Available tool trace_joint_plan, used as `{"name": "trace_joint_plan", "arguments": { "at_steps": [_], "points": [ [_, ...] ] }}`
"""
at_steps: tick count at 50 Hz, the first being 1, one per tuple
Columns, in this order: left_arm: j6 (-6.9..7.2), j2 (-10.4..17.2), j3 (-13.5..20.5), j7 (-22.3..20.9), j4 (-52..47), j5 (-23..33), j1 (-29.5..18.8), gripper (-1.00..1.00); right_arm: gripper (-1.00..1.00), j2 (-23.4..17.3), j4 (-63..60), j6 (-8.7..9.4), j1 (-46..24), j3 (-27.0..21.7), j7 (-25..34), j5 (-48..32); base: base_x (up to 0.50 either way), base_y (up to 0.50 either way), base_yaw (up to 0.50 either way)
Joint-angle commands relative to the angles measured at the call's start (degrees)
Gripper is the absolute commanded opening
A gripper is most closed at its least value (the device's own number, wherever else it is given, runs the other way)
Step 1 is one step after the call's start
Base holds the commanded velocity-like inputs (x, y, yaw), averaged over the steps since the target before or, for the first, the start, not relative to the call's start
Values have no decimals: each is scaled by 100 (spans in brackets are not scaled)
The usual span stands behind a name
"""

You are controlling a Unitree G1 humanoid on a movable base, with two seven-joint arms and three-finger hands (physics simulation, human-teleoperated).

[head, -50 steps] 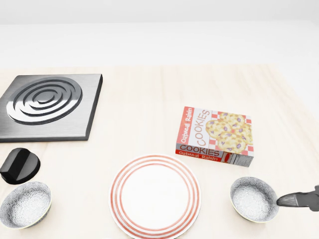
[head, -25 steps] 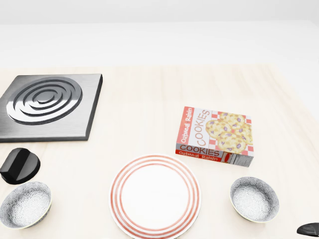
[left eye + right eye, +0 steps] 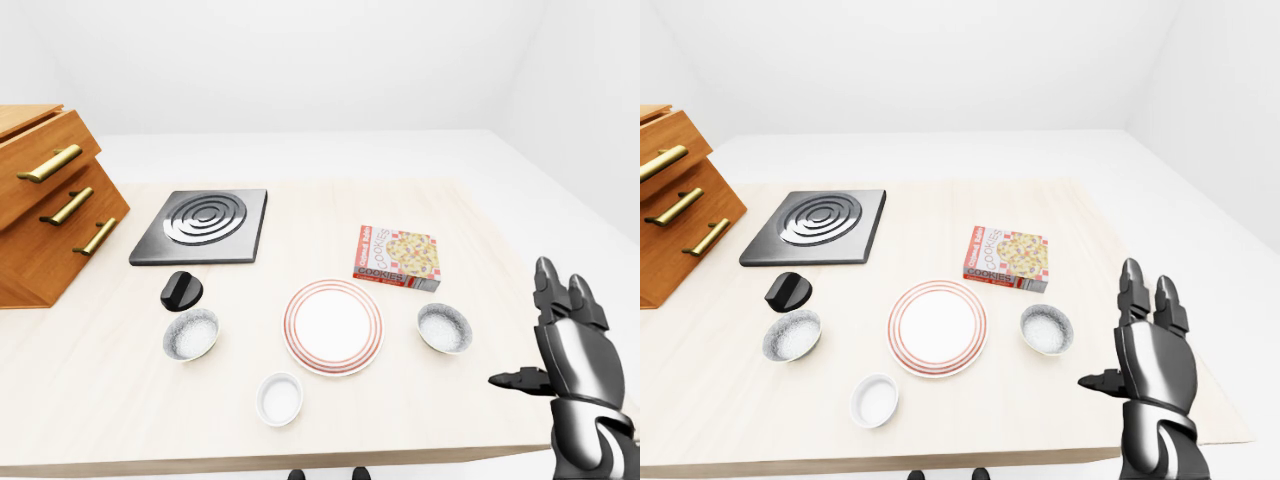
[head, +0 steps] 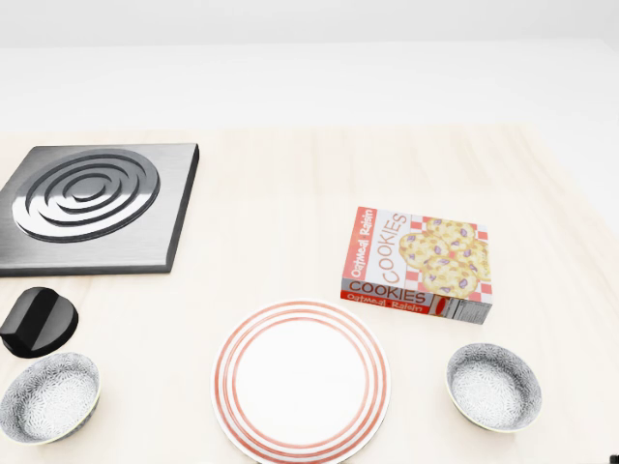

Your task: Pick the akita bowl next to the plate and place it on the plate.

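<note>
The worktop [image 4: 290,174] is pale blond wood with faint grain. The plate [image 4: 302,379] is white, ringed by thin red concentric bands. The akita bowl [image 4: 493,387] is speckled grey-white inside with a dark rim, and the matching bowl [image 4: 48,396] at the head view's left carries the same speckle. The small bowl [image 3: 279,398] is plain white. The cookie box [image 4: 418,263] is red-and-white checked, showing golden cookies dotted purple. The hob [image 4: 92,203] is dark grey with silver rings, and the knob [image 4: 39,322] is glossy black. The drawers [image 3: 45,200] are orange-brown wood with brass handles. The robot hand [image 3: 1152,350] is dark metallic grey.
</note>
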Motion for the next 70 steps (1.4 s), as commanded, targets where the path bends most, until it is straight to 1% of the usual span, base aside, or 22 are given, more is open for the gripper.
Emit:
{"name": "trace_joint_plan", "arguments": {
  "at_steps": [1,6,7,11,14,20,27,30,35,49,54,58,70],
  "points": [
    [0,-25,-39,-20,53,26,-46,100,100,-142,698,0,65,832,-1367,-1233,0,0,0],
    [0,-17,-54,-20,54,2,-41,100,100,-294,776,0,63,1171,-1566,-1304,0,0,0],
    [0,-17,-57,-13,51,7,-39,100,100,-310,859,0,29,1275,-1726,-1428,0,0,0],
    [0,-20,-75,-17,59,11,-58,100,100,-402,1000,0,-18,1560,-1958,-1571,0,0,0],
    [0,-26,-85,-36,96,8,-76,100,100,-496,1023,0,-49,1663,-2043,-1559,0,0,0],
    [0,-21,-115,-34,104,4,-92,100,100,-621,1104,0,-39,1759,-2234,-1653,0,0,0],
    [0,-22,-111,-35,104,0,-88,100,100,-647,1171,0,-24,1865,-2408,-1747,0,0,0],
    [0,-24,-112,-34,104,-1,-85,100,100,-593,1146,0,22,1968,-2506,-1851,0,0,0],
    [0,-25,-99,-29,96,-15,-69,100,100,-645,1332,0,129,2077,-2740,-1950,0,0,0],
    [0,-34,-66,0,61,-8,-52,100,100,-699,1526,0,399,2135,-2713,-1893,0,0,0],
    [0,-25,-88,-32,118,-29,-74,100,100,-706,1728,0,404,2211,-2843,-2019,0,0,0],
    [0,-21,-99,-34,126,-46,-72,100,100,-673,1728,0,446,2251,-2664,-1761,0,0,0],
    [0,-28,-84,-7,63,-34,-47,100,100,-819,2352,0,255,2328,-3014,-1874,0,0,0]
  ]
}}
